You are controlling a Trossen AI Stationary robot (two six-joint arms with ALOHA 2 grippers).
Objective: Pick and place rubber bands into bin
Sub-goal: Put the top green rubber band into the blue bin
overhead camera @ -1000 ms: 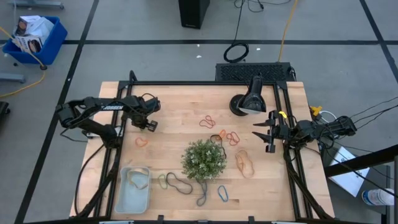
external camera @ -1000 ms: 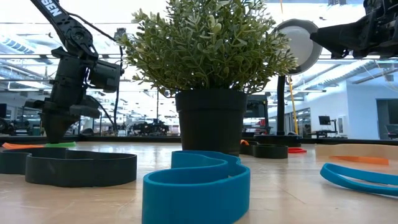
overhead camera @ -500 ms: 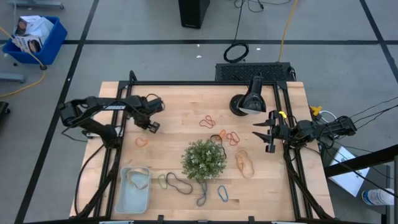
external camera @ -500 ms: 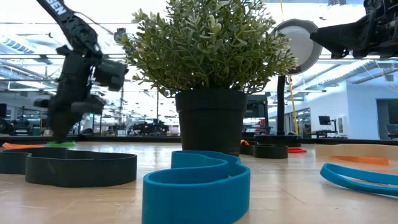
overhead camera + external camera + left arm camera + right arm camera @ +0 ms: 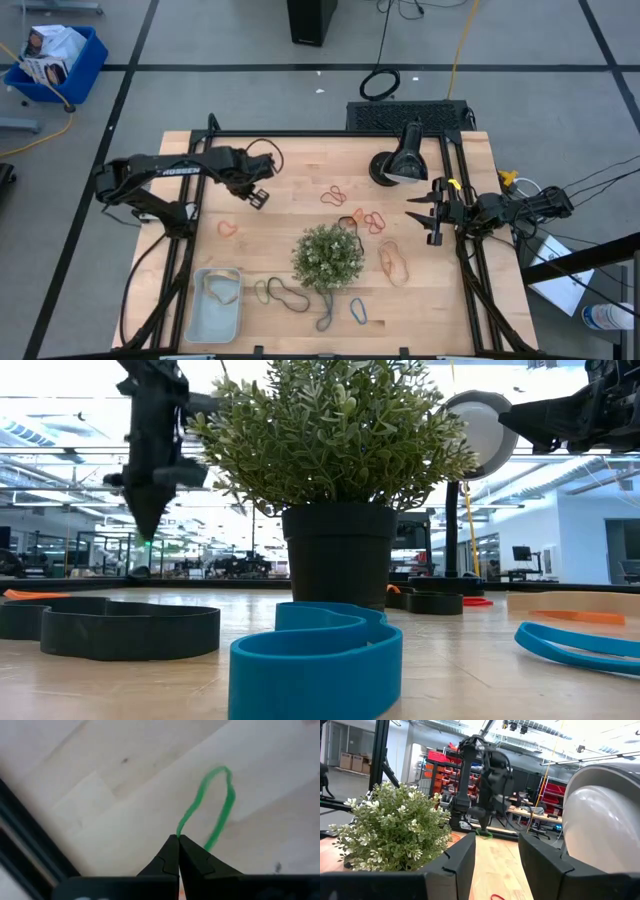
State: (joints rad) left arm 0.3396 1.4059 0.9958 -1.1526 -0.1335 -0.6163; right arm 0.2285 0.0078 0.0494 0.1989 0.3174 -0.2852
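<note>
Left gripper (image 5: pixel 178 838), fingers pinched on one thin green rubber band (image 5: pixel 220 805), hangs upper left over the wooden table (image 5: pixel 290 170). One pale-blue plastic bin (image 5: pixel 205 318) sits lower left. Right gripper (image 5: pixel 422 216) waits spread, right edge.

Two dark jointed arms, white lettering on the left arm (image 5: pixel 165 170), black angular fingers (image 5: pixel 465 857), loose black cables behind the right arm (image 5: pixel 520 208)
</note>
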